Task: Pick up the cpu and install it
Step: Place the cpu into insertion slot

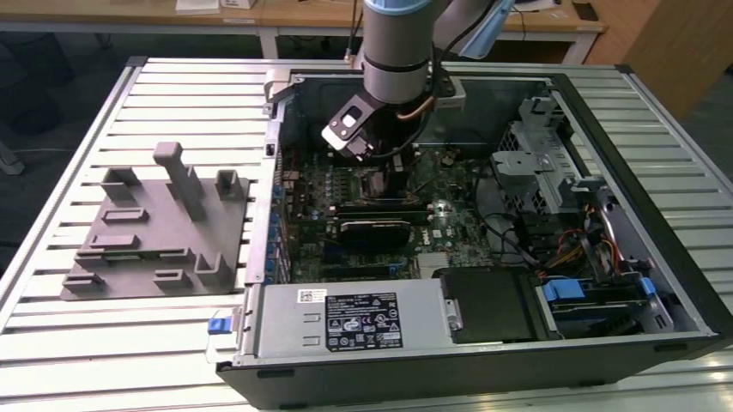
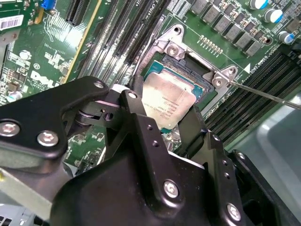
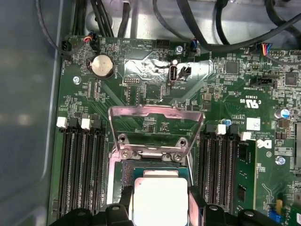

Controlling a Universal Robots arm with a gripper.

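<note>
1. I see the black two-finger gripper lowered inside the open black steel computer case.
2. Its matte black fingers are narrowed to chip width and press two opposite edges of the small flat square cpu with the pale silver-grey metal top.
3. The cpu lies over the socket recess of the green printed motherboard, beside the raised shiny metal load plate. I cannot tell whether it is fully seated.
4. Its lid bears fine dark print that I cannot read.
</note>
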